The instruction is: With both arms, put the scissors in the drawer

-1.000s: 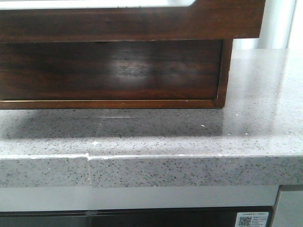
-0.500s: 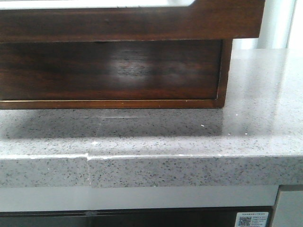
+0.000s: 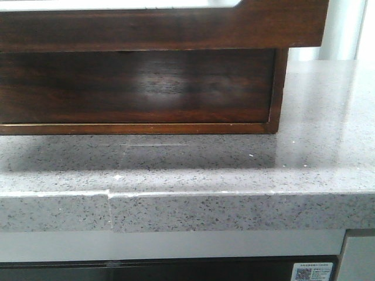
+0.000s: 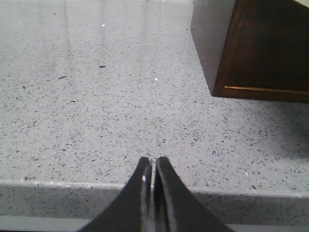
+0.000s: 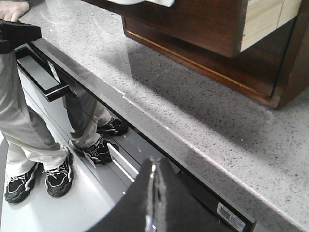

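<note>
The drawer [image 3: 176,29] is glossy dark-brown wood. It stands pulled out over the counter at the top of the front view, and white shows in the cutout along its top edge. It also shows in the right wrist view [image 5: 193,24], with a pale wooden side. The scissors are not in any view. My left gripper [image 4: 153,164] is shut with nothing between its fingers, low over the front edge of the counter, left of the cabinet. My right gripper [image 5: 155,166] is shut, in front of and below the counter edge. Neither gripper shows in the front view.
The dark wooden cabinet [image 3: 140,88] stands on the speckled grey stone counter [image 3: 234,170], and its corner shows in the left wrist view [image 4: 260,48]. A person's legs and black shoes [image 5: 58,174] stand on the floor by a black appliance handle [image 5: 43,82].
</note>
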### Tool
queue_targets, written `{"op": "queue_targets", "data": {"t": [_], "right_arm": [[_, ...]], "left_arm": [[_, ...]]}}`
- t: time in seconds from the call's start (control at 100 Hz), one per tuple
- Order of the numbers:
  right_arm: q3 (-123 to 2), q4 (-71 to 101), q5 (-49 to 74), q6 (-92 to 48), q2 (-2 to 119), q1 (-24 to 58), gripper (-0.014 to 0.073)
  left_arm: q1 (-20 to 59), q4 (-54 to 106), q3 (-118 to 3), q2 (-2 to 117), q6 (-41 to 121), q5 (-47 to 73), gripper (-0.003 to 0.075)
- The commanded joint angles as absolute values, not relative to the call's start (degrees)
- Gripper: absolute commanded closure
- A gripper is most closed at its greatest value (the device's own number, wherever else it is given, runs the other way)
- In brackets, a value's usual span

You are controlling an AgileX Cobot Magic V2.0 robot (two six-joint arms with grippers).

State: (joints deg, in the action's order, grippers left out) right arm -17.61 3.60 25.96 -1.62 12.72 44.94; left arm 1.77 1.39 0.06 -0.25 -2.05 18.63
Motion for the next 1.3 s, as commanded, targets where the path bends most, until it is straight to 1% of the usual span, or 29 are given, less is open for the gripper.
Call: {"op": "queue_targets", "data": {"t": [0.0, 0.52, 0.61, 0.72, 0.8, 0.86, 0.97, 1.04, 1.11, 1.17, 1.29], "right_arm": [[-19.1, 3.6, 21.6, -2.0, 13.2, 44.9, 0.0655], [-19.1, 3.5, 21.3, -2.0, 13.2, 44.9, 0.0655], [-19.1, 1.4, 17.5, -2.0, 13.2, 44.8, 0.0655], [-18.8, -2.2, 9.0, -2.0, 13.2, 43.5, 0.0655], [-16.7, -4.4, -2.2, -2.0, 13.2, 40.2, 0.0655], [-14.6, -4.9, -13.9, -2.0, 13.2, 37.1, 0.0655], [-9.6, -4.9, -33.5, -2.0, 13.2, 29.2, 0.0655], [-7.0, -4.8, -41.7, -2.0, 13.2, 24.1, 0.0655], [-5.2, -4.2, -44.7, -1.2, 13.2, 19.5, 0.0655], [-4.0, -3.9, -44.3, 2.0, 13.1, 15.9, 0.0655], [-1.6, -3.7, -38.0, 4.4, 10.3, 10.3, 0.0655]], "left_arm": [[1.6, 2.1, 1.2, -2.0, -2.5, 15.1, 0.0742], [1.6, 2.1, 1.2, -1.9, -2.5, 15.1, 0.0742], [1.6, 2.1, 1.2, -1.9, -2.5, 15.1, 0.0742], [1.6, 2.1, 1.2, -1.9, -2.5, 15.1, 0.0742], [1.6, 2.1, 1.2, -1.9, -2.5, 15.1, 0.0742], [1.6, 2.1, 1.2, -1.9, -2.5, 15.1, 0.0742], [1.6, 2.1, 1.2, -1.9, -2.5, 15.1, 0.0742], [1.6, 2.1, 1.2, -1.9, -2.5, 15.1, 0.0742], [1.6, 2.1, 1.2, -1.9, -2.5, 15.1, 0.0742], [1.6, 2.1, 1.2, -1.9, -2.5, 15.1, 0.0742], [1.6, 2.1, 1.2, -1.9, -2.5, 15.1, 0.0742]]}}
